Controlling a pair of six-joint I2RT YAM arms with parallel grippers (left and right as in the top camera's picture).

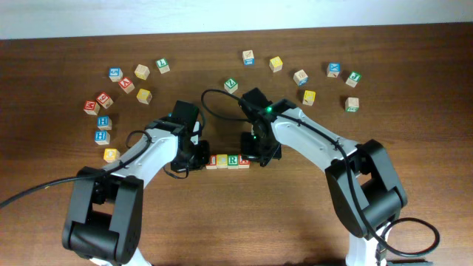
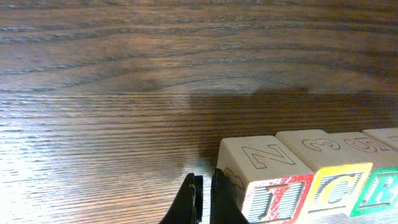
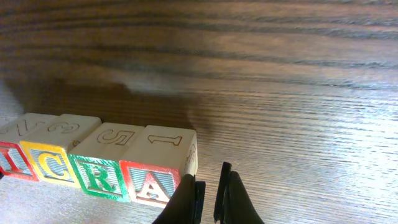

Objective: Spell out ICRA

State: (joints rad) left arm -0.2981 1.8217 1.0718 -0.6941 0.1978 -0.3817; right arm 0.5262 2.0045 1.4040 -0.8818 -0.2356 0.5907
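I cube (image 3: 6, 160) cut by the right-wrist view's left edge, R cube (image 2: 380, 186) by the left-wrist view's right edge, left pincer (image 2: 204, 198) and right pincer (image 3: 209, 194) cropped at bottom, scattered cubes (image 1: 143, 95) unreadably small overhead

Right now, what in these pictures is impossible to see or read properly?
- Overhead: letters on the scattered cubes are too small to read.
- Left wrist: the right edge cuts the R cube and hides the A cube's printed face.
- Right wrist: the left edge cuts the I cube.
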